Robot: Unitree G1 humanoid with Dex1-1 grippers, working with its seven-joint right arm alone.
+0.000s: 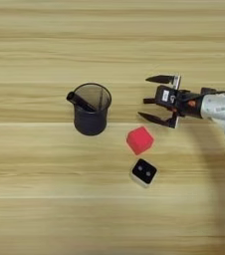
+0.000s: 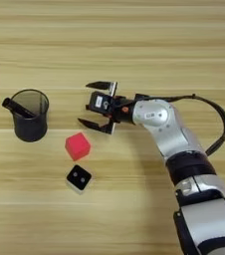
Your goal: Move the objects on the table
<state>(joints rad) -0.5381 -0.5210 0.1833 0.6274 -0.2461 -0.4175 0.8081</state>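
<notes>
My jaws stand wide apart and empty above the counter, pointing left. Just below them lies the red cube, with a small black-topped block beside it; the mesh pen cup, marker inside, stands further left.

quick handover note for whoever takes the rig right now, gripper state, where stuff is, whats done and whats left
Right gripper: open, empty, above the table, pointing left.
Mesh pen cup: upright, left of the gripper, apart from it, with a black marker leaning inside, its end over the left rim.
Red cube: on the table just below the gripper, untouched.
Small white block with a black two-dot top: just below the cube.
Done: marker in the cup.
Left: probably the cube and the block; no goal stated, and no other pen visible.
</notes>
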